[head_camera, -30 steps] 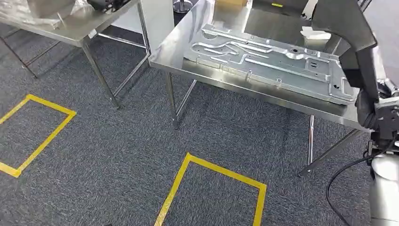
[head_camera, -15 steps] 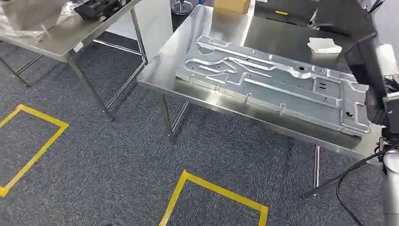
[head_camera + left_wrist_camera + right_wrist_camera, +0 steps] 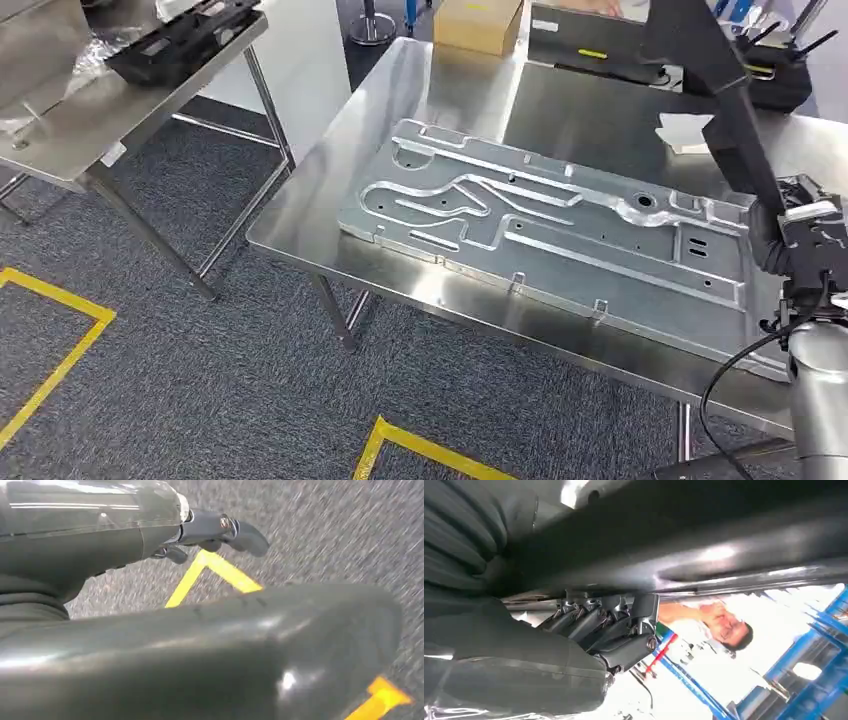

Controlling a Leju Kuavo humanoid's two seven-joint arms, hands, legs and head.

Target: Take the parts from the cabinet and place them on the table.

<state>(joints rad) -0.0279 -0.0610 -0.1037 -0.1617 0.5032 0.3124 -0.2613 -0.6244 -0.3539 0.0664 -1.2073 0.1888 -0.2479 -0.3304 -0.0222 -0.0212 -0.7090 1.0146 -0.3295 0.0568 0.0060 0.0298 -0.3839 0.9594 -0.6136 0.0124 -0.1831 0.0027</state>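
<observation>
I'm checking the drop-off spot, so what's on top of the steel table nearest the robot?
On the shiny steel table lie a large stamped grey metal panel and a white cloth. The robot's own dark arm hides the right end.

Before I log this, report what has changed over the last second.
The view has shifted: the camera moved nearer the steel table, so nothing on it moved itself. The metal panel lies flat there as before, and the right robot hand is empty.

Stamped metal panel (image 3: 560,245) lies flat on steel table (image 3: 330,215).
</observation>
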